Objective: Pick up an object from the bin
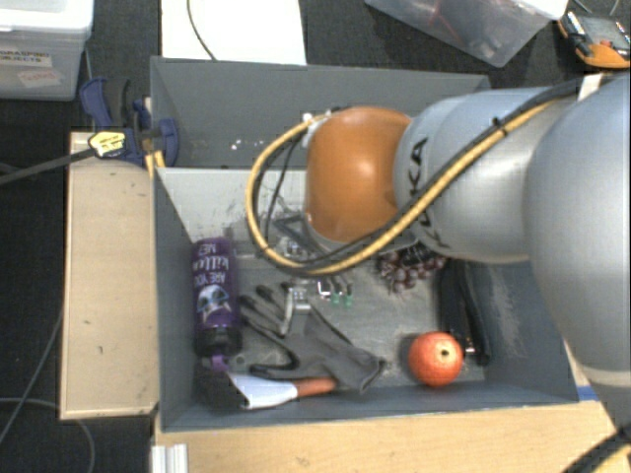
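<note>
Gripper [294, 311] hangs over the dark grey cloth [340, 360] mid-bin, near the purple bottle [213, 294]. Can't tell how open it is. Best to drop straight, centred on a fold.

I see bare floor in the bin [197, 210] at its far left corner, past the purple bottle [213, 294] lying along the left wall. The arm [463, 175] hangs over the middle and right. Along the near wall a grey cloth [335, 358], a white-and-orange tool [276, 392] and a red apple [435, 359] block my way, with a narrow gap between cloth and apple. A black bar [458, 308] lies just right of the apple, and the bin's right wall is directly beyond it.
</note>
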You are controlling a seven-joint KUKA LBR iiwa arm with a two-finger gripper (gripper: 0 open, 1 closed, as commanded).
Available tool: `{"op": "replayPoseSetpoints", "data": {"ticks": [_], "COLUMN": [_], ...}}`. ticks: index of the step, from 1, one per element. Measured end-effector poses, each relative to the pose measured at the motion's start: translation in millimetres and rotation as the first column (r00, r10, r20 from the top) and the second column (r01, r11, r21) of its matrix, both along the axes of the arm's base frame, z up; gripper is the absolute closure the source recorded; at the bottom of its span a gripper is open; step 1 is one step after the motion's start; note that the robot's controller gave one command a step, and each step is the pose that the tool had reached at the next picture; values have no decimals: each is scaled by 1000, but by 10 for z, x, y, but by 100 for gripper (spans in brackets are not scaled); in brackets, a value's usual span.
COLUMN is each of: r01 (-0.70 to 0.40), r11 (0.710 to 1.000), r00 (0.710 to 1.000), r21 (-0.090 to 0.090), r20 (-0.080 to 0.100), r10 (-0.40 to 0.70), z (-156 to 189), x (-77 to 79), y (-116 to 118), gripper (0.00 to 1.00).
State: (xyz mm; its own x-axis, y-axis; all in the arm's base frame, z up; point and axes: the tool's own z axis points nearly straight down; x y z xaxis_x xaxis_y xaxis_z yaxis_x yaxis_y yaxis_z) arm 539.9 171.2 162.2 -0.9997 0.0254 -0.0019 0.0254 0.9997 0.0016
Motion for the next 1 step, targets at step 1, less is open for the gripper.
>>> {"op": "replayPoseSetpoints", "data": {"ticks": [1], "r01": [1], "r11": [1000], "r00": [1000], "r21": [0], "r20": [0], "r10": [-1], "z": [-1], "x": [0], "y": [0], "gripper": [0]}}
